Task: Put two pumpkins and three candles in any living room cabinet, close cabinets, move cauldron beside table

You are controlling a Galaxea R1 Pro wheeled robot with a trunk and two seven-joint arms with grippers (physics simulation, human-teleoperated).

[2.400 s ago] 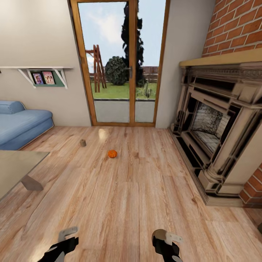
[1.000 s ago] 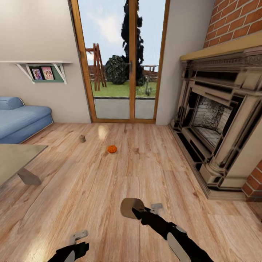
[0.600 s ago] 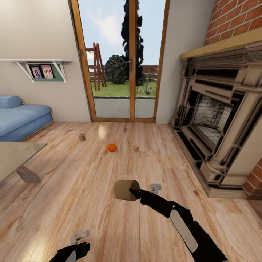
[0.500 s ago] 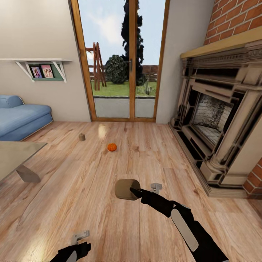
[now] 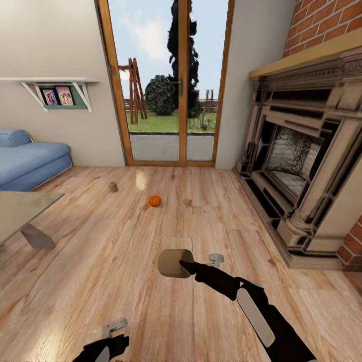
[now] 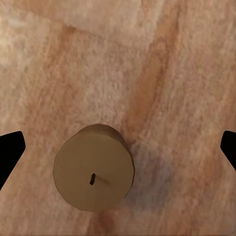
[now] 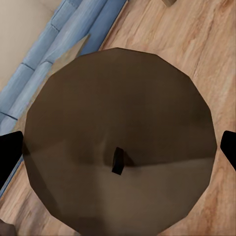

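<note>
Candle (image 5: 172, 263) sits gripped in right claw (image 5: 193, 262) above floor (image 5: 125, 281).

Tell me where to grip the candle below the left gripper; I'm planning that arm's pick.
Grip the candle across its round side wall, coming straight down from above. It stands upright on the wooden floor, wick up, so its sides are free all round. The left gripper is open wide enough, but probably needs centring first.
</note>
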